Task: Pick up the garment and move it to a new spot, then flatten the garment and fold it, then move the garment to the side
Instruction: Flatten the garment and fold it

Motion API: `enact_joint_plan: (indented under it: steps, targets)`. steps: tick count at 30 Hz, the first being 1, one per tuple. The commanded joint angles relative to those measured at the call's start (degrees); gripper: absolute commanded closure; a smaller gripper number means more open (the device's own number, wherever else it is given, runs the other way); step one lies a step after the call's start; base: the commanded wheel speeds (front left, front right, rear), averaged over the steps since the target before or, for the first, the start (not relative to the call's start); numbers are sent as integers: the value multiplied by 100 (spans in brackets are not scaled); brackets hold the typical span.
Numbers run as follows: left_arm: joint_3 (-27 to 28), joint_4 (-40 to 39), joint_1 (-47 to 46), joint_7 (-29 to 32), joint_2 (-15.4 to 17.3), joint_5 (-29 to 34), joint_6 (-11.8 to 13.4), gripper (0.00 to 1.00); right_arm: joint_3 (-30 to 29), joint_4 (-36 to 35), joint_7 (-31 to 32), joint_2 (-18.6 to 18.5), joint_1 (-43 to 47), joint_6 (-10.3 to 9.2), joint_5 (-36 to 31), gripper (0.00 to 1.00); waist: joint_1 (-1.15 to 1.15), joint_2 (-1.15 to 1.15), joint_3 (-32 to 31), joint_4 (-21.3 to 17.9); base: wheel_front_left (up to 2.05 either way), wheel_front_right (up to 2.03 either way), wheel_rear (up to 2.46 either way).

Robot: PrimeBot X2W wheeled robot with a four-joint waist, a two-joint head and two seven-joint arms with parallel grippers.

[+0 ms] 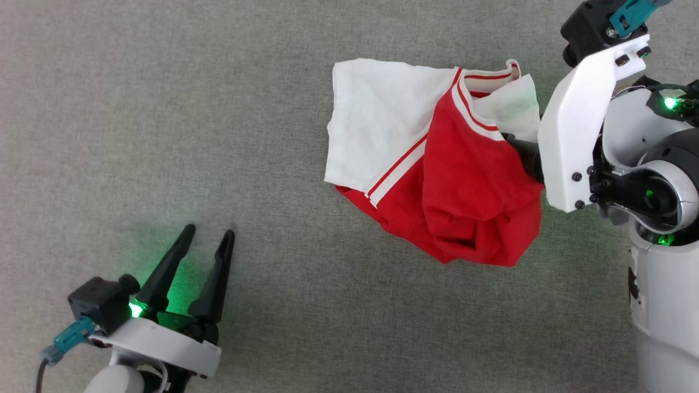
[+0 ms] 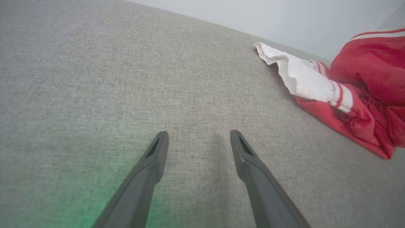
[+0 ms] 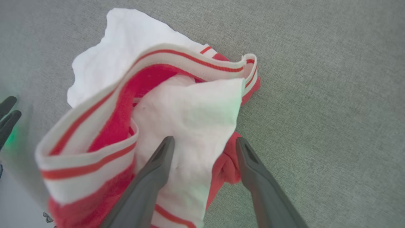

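Note:
The garment (image 1: 464, 191) lies bunched on the grey cloth surface, red body crumpled at the front and a white sleeve (image 1: 377, 125) spread to the left. Its striped collar (image 3: 177, 60) stands up in the right wrist view. My right gripper (image 3: 204, 142) is open at the garment's right edge, and a white fold lies between its two fingers. In the head view its white wrist housing (image 1: 573, 125) partly covers those fingers. My left gripper (image 1: 209, 233) is open and empty at the lower left, well clear of the garment (image 2: 364, 85). Bare fabric lies under the left gripper (image 2: 198, 134).
The grey woven surface (image 1: 164, 109) stretches wide to the left of the garment and in front of it. My pale right arm takes up the right edge of the head view. A light wall (image 2: 284, 19) rises behind the surface's far edge.

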Motion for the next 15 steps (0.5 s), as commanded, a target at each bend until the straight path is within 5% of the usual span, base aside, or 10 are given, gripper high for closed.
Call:
enact_joint_plan:
  steps: [1,2,3,4,15]
  targets:
    - [-12,-9,-81,3,-5,5,11,0,24,18,-51,21,-38,-8,-15,6,0,0,25,-5,0,0,0]
    - [-20,-10,-95,3,-6,5,11,0,43,42,-60,32,-47,-8,-18,48,0,0,32,-4,0,0,0]
    - [-32,-7,-107,3,-6,2,11,0,56,60,-64,38,-54,-8,-22,66,0,0,38,1,0,0,0]
    - [-38,-4,-110,3,-2,-5,11,0,67,66,-79,48,-64,-8,-22,95,0,0,43,2,0,0,0]
    - [71,49,3,3,26,0,11,0,-202,-191,-434,47,11,-8,60,100,0,0,-97,-207,0,0,0]
